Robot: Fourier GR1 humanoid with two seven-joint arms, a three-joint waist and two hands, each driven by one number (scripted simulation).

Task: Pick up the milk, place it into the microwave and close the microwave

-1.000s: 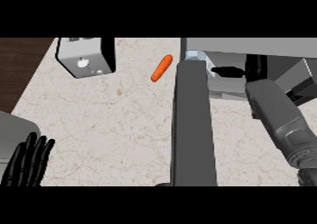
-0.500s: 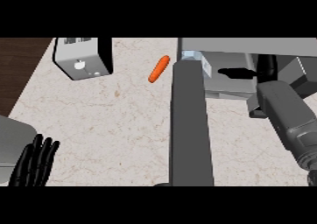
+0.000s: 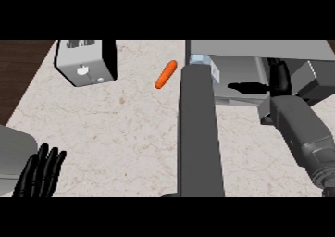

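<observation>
At lower left the left hand (image 3: 39,172) rests near the counter (image 3: 115,120) edge, fingers straight and close together, holding nothing. Up the counter stands a toaster (image 3: 85,62), and to its right a carrot (image 3: 166,74) lies loose on the stone. Next comes the microwave (image 3: 259,51) with its door (image 3: 199,134) swung wide, edge-on and running almost down the whole view. Inside the cavity, at its left front corner, something pale shows that I take for the milk (image 3: 201,60), though most of it is hidden behind the door. The right hand (image 3: 249,86) reaches into the cavity; whether its fingers are spread or curled I cannot tell.

A milk carton is probably light and stiff but thin-walled, with smooth sides that may slip, so it is best taken round the middle, thumb opposite fingers. The door's edge stands well away from the right forearm (image 3: 303,134); the arm must clear the opening before the door can swing. Carrot and toaster lie apart from that path.
</observation>
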